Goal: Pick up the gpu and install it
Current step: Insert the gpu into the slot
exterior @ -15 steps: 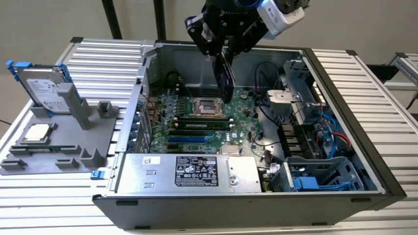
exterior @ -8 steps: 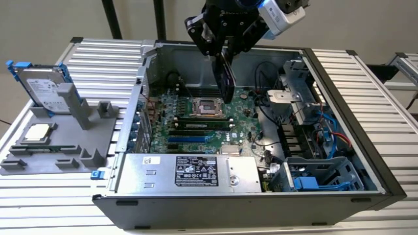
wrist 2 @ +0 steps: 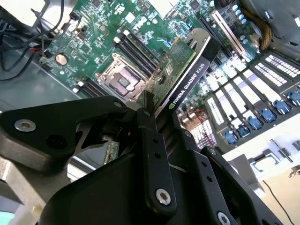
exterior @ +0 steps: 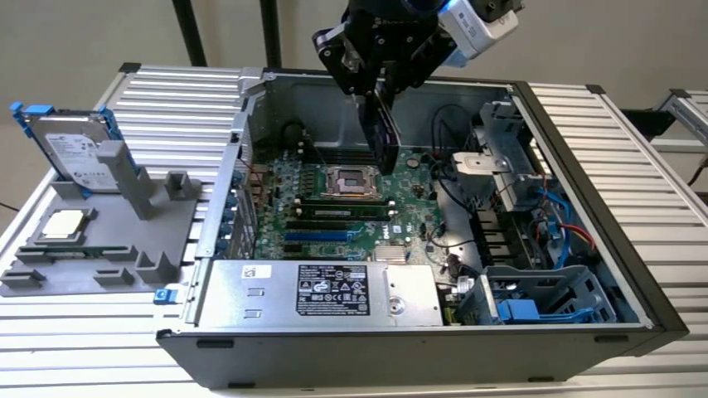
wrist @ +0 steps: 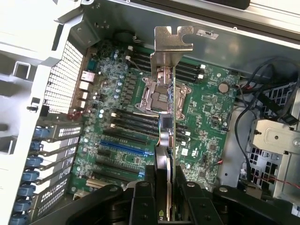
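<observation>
- Surface [exterior: 619, 149]: slatted metal, carrying the computer case [exterior: 420, 352], which lies on its side with the open side up.
- Motherboard [exterior: 415, 207]: green, flat on the floor of the case; it also shows in both wrist views [wrist: 117, 136] [wrist 2: 93, 42].
- Power supply [exterior: 332, 290]: silver box inside the case, against the wall nearest the exterior camera.
- Grey fixture [exterior: 111, 240]: outside the case, on the exterior view's left. It holds a hard drive [exterior: 75, 153] in a blue frame, propped up, and a square silver CPU [exterior: 63, 225] lying flat.
- Blue drive cage [exterior: 531, 307]: inside the case, in the corner at the exterior view's right.
- Hand [exterior: 376, 91]: black, hanging over the open case, its fingers closed narrow on the middle of the gpu [exterior: 384, 133]. The grip shows in both wrist views [wrist: 165, 185] [wrist 2: 150, 117].
- Gpu: held on edge, hanging down into the middle of the case, not seated in any slot. Its silver bracket [wrist: 169, 56] is at one end, and the green card face shows in the second wrist view [wrist 2: 180, 70].
- CPU socket [wrist: 161, 96]: silver frame at the middle of the case floor, directly under the bracket end in the first wrist view.
</observation>
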Tool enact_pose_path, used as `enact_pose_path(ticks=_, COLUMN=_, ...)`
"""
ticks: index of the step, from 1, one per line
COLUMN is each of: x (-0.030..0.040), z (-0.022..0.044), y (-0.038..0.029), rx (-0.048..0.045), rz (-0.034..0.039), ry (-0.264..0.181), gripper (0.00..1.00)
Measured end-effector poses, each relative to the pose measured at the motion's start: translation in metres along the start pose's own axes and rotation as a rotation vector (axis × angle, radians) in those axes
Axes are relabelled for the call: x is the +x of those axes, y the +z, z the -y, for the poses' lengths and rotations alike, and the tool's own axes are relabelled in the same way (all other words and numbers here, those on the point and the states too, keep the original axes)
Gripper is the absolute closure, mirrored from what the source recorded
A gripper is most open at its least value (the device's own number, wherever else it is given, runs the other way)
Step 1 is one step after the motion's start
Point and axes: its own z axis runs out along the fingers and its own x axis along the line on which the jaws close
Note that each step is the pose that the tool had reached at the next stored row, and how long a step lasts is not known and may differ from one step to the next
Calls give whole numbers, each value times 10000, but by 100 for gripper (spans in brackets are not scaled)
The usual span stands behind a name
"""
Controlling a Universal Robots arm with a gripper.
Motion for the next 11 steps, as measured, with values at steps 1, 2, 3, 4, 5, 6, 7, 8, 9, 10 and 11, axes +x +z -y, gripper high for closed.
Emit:
enact_pose_path(ticks=1, x=0, z=0, y=0, rx=-1, rz=-4, ry=-38, gripper=100)
enact_pose_path(ticks=2, x=0, z=0, y=0, rx=-2, rz=-8, ry=-76, gripper=100)
enact_pose_path(ticks=3, x=0, z=0, y=0, rx=-3, rz=-11, ry=-112, gripper=100)
enact_pose_path(ticks=4, x=0, z=0, y=0, rx=-4, rz=-15, ry=-148, gripper=100)
enact_pose_path(ticks=5, x=0, z=0, y=0, rx=-3, rz=-19, ry=-184, gripper=100)
enact_pose_path(ticks=6, x=0, z=0, y=0, rx=-5, rz=-22, ry=-221, gripper=100)
enact_pose_path(ticks=7, x=0, z=0, y=0, rx=-6, rz=-26, ry=-258, gripper=100)
enact_pose_path(ticks=8, x=0, z=0, y=0, rx=-7, rz=-29, ry=-294, gripper=100)
enact_pose_path(ticks=9, x=0, z=0, y=0, rx=-7, rz=-33, ry=-328, gripper=100)
enact_pose_path(ticks=10, x=0, z=0, y=0, rx=-8, rz=-37, ry=-363, gripper=100)
enact_pose_path(ticks=11, x=0, z=0, y=0, rx=-9, rz=-40, ry=-399, gripper=100)
